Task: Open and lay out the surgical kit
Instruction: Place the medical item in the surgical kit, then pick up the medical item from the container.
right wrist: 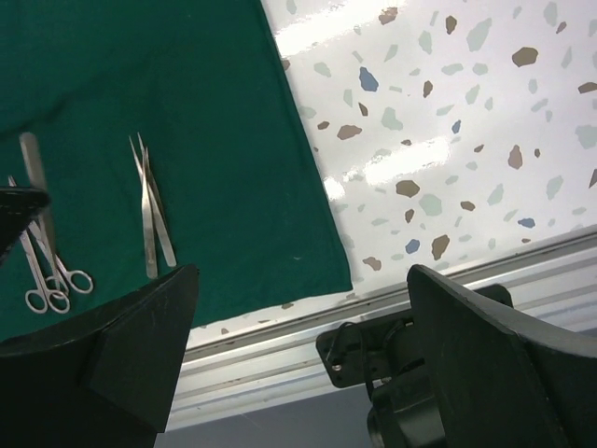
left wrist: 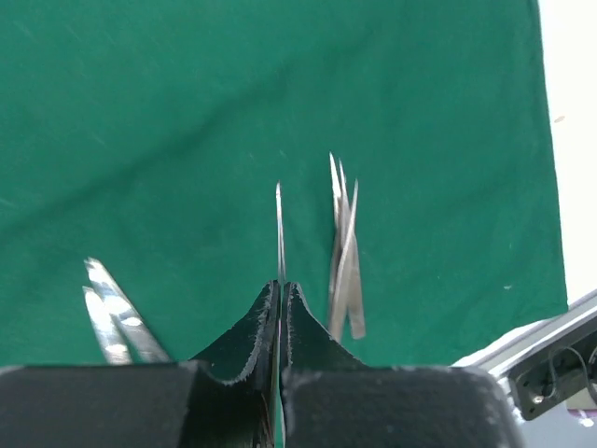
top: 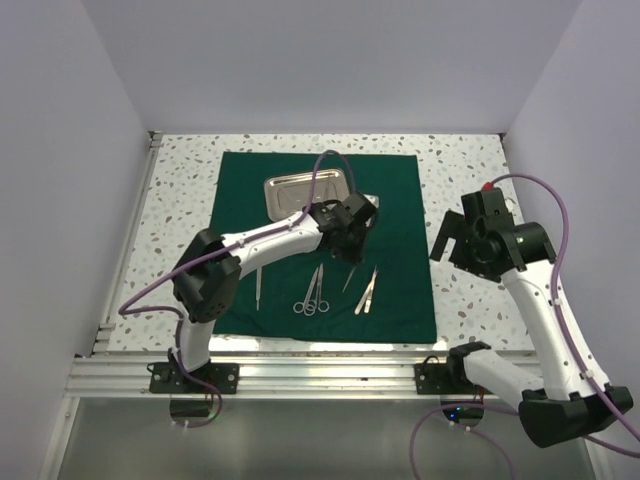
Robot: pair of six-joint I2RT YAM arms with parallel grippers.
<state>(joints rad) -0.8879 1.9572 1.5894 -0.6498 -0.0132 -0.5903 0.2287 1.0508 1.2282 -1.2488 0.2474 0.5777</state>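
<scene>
The surgical kit's dark green drape [top: 400, 260] lies spread flat on the table, with the steel tray [top: 305, 190] at its far side. My left gripper [top: 353, 252] [left wrist: 283, 285] hangs over the drape's middle, shut on a thin pointed steel instrument [left wrist: 279, 224] that sticks out past the fingertips. A pair of tweezers [left wrist: 343, 252] [top: 367, 290] lies just right of it on the cloth. Scissors [top: 312, 295] [right wrist: 47, 271] lie to the left, and a thin straight instrument [top: 258, 283] further left. My right gripper [top: 450, 240] [right wrist: 298, 280] is open and empty, above the table right of the drape.
The speckled tabletop [top: 470, 180] shows around the drape. An aluminium rail [top: 300, 375] [right wrist: 280, 336] runs along the near edge with the arm bases bolted to it. White walls close in the left, back and right sides.
</scene>
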